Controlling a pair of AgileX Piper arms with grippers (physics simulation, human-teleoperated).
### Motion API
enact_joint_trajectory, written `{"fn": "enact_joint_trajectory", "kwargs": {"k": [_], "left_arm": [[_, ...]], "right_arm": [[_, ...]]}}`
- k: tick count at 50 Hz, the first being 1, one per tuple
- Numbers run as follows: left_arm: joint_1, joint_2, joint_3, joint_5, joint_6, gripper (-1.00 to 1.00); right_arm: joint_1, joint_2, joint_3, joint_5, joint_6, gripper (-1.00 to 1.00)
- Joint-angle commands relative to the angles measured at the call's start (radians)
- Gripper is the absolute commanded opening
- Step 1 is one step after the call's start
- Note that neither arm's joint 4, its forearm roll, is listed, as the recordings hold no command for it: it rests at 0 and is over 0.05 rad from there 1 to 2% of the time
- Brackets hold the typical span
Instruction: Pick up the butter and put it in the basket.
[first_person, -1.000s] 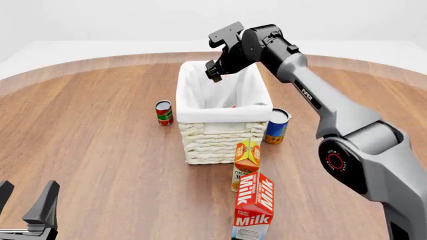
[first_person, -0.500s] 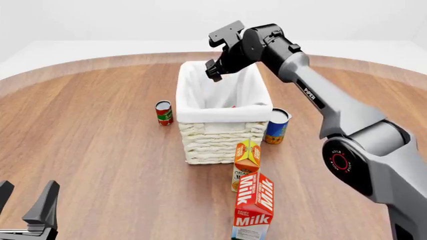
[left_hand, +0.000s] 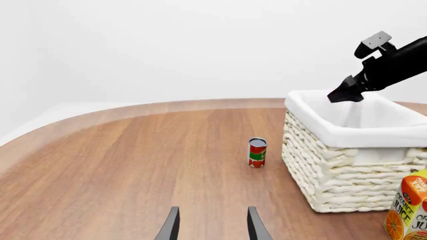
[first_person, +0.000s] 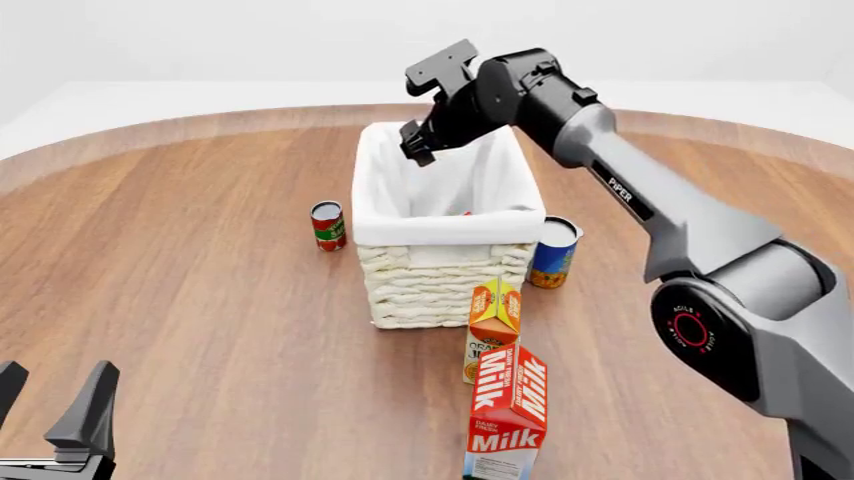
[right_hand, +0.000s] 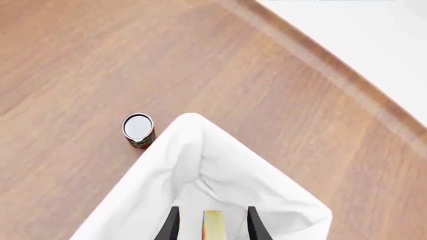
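step: we judge butter (right_hand: 213, 223) dropped in basket (first_person: 441, 262) | right gripper (right_hand: 210, 225) above it, fingers spread, empty | left gripper (left_hand: 212, 227) spread, idle | next: we retract

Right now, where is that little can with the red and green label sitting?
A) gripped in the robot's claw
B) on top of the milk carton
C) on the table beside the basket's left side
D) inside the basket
C: the red and green can stands upright on the wooden table, just left of the basket and apart from it.
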Motion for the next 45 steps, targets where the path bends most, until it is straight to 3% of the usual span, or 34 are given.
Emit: {"fn": "enact_joint_trajectory", "kwargs": {"k": [1,45], "left_arm": [[0.000,0.000,0.000,0.000,0.000,1.00],[0.000,0.000,0.000,0.000,0.000,1.00]], "right_arm": [[0.006,-0.004,0.012,-0.011,0.000,1.00],[0.001,-0.072,0.139,-0.117,-0.004,1.00]]}}
